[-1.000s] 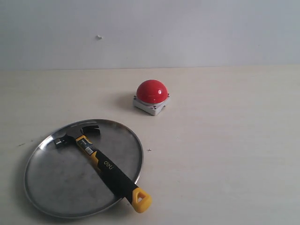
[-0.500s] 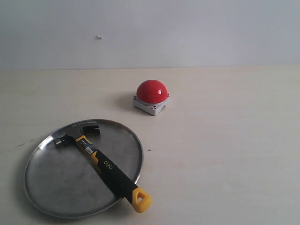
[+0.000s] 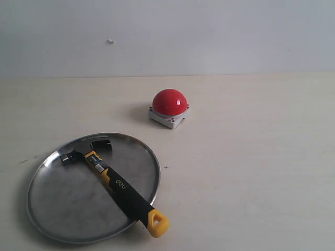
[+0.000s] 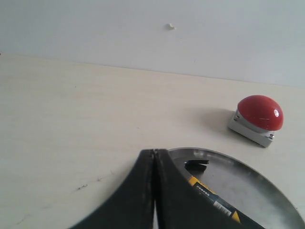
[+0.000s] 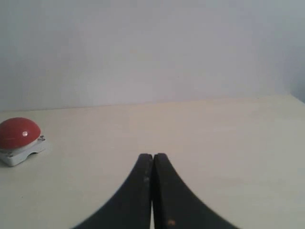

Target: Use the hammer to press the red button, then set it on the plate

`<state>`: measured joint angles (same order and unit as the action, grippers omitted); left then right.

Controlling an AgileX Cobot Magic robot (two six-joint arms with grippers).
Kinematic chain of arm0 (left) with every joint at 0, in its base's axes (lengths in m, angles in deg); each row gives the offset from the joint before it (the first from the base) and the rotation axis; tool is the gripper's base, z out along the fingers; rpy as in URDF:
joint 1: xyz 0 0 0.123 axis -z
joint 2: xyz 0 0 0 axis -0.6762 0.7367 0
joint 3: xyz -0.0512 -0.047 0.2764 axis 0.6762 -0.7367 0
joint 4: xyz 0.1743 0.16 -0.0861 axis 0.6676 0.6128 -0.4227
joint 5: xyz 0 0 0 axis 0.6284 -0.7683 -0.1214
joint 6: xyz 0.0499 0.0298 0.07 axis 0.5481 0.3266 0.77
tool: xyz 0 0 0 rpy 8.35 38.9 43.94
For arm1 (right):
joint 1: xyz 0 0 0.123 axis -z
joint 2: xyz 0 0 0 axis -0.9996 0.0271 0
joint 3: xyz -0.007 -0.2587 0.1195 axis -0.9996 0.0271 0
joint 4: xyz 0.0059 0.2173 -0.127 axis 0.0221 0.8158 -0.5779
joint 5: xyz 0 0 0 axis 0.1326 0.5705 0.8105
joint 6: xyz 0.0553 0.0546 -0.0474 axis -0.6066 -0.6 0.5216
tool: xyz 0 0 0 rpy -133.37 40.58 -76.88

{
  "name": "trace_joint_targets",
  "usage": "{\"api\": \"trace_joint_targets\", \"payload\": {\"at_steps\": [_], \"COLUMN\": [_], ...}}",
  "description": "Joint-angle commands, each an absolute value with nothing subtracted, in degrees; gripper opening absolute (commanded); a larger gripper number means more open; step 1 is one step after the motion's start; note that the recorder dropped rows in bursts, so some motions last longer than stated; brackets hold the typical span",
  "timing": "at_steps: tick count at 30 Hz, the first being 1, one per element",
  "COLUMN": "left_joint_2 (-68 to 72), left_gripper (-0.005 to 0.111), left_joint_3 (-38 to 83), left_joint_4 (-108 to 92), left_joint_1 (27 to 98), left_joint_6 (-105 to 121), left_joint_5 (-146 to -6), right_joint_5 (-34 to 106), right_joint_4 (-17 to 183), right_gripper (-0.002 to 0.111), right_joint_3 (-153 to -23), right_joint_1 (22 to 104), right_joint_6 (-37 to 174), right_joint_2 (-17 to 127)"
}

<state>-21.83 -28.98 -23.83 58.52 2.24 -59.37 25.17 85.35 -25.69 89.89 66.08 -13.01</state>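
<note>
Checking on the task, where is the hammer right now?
In the exterior view the hammer lies lower left across the plate, head inside it, yellow end overhanging the near-right rim, apart from the red button.

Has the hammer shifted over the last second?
No. The hammer lies across the plate as before, its yellow loop overhanging the rim at the same spot, no nearer the red button.

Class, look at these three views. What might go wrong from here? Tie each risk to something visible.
1. The hammer lies with its yellow end past the rim of the plate, so a knock might tip it off.
2. The left gripper is shut, and its wrist view shows the plate just ahead. Advancing might shove the plate or hammer.
</note>
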Motion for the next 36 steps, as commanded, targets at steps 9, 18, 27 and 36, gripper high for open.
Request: {"api": "trace_joint_targets", "payload": {"at_steps": [9,18,27,36], "left_joint_2": [-22.17,-22.17,-22.17,-22.17], "left_gripper": [0.0,0.0,0.0,0.0], "left_joint_3": [-29.23,-29.23,-29.23,-29.23], "left_joint_4": [-23.66,-23.66,-23.66,-23.66], "left_joint_1": [58.47,58.47,58.47,58.47], "left_joint_6": [2.08,2.08,2.08,2.08], "left_joint_5": [-58.92,-58.92,-58.92,-58.92], "right_joint_5": [20.2,20.32,20.32,20.32], "right_joint_4": [84.78,84.65,84.87,84.88], "right_gripper": [0.0,0.0,0.0,0.0], "right_joint_3": [-23.29,-23.29,-23.29,-23.29], "right_joint_1": [90.19,90.19,90.19,90.19], "right_joint_6": [66.14,66.14,66.03,66.04], "right_joint_2": [-16.3,-16.71,-16.71,-16.71]}}
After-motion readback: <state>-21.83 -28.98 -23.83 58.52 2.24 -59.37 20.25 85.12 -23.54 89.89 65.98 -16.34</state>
